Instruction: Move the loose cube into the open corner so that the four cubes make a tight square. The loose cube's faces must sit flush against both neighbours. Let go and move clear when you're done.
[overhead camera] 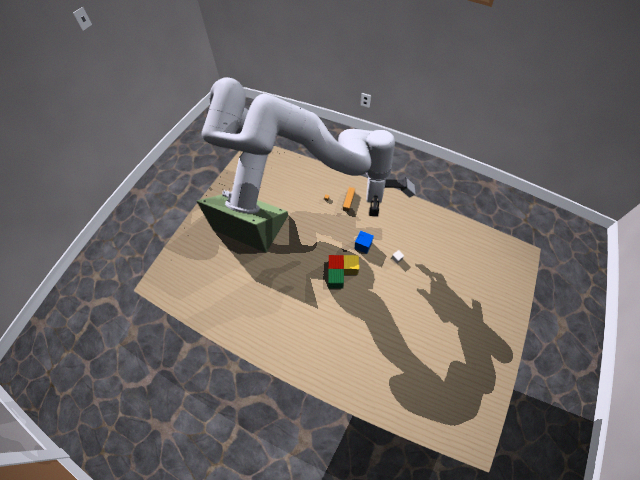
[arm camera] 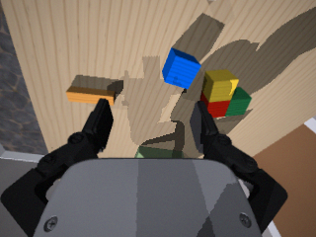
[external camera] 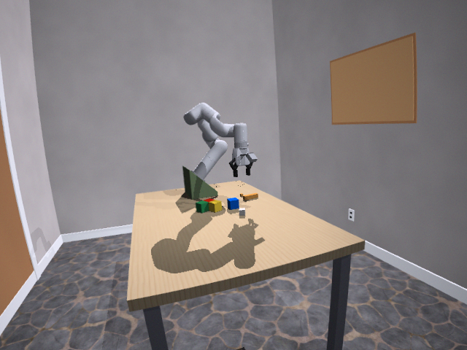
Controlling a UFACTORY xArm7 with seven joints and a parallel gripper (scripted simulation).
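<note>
A blue cube (overhead camera: pixel 363 241) (external camera: pixel 233 203) (arm camera: pixel 181 68) stands alone on the table, turned at an angle to the other cubes. A red cube (overhead camera: pixel 336 261) (arm camera: pixel 214 108) touches a yellow cube (overhead camera: pixel 351 262) (external camera: pixel 215 205) (arm camera: pixel 220 85) on one side and a green cube (overhead camera: pixel 335 277) (external camera: pixel 201 206) (arm camera: pixel 238 102) on another, in an L shape. The corner between yellow and green holds no cube. My gripper (overhead camera: pixel 374 211) (external camera: pixel 241 174) (arm camera: pixel 152 110) is open and empty, pointing down high above the table, off to the side of the blue cube.
A small white cube (overhead camera: pixel 397 255) (external camera: pixel 241 211) lies near the blue cube. An orange bar (overhead camera: pixel 349 198) (external camera: pixel 250 196) (arm camera: pixel 91 95) and a tiny orange cube (overhead camera: pixel 326 197) lie on the far side. The green wedge-shaped base (overhead camera: pixel 237 227) (external camera: pixel 195 187) carries the arm.
</note>
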